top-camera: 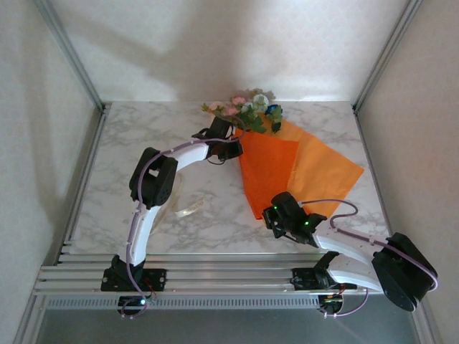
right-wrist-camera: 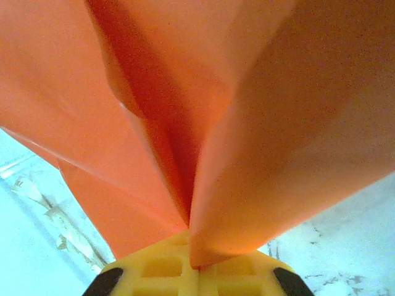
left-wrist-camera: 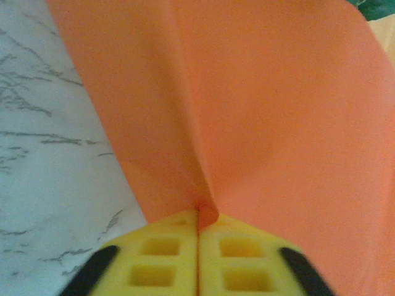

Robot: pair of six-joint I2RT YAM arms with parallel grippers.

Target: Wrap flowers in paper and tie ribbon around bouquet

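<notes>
Flowers (top-camera: 247,107) lie at 12 o'clock on the surface (top-camera: 143,129), atop the orange paper (top-camera: 287,172). Left end effector (left-wrist-camera: 197,222) and right end effector (right-wrist-camera: 192,262) each pinch a paper fold. We judge uneven pulls could tear it.

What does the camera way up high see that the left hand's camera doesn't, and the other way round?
Top view: pink and white flowers at the wide end of the orange paper, a pale ribbon lying on the table, and the right gripper at the paper's narrow tip. Left wrist view: up close, the left gripper with its yellow fingers shut, pinching a fold of paper. Both: the orange paper and the marble table.
</notes>
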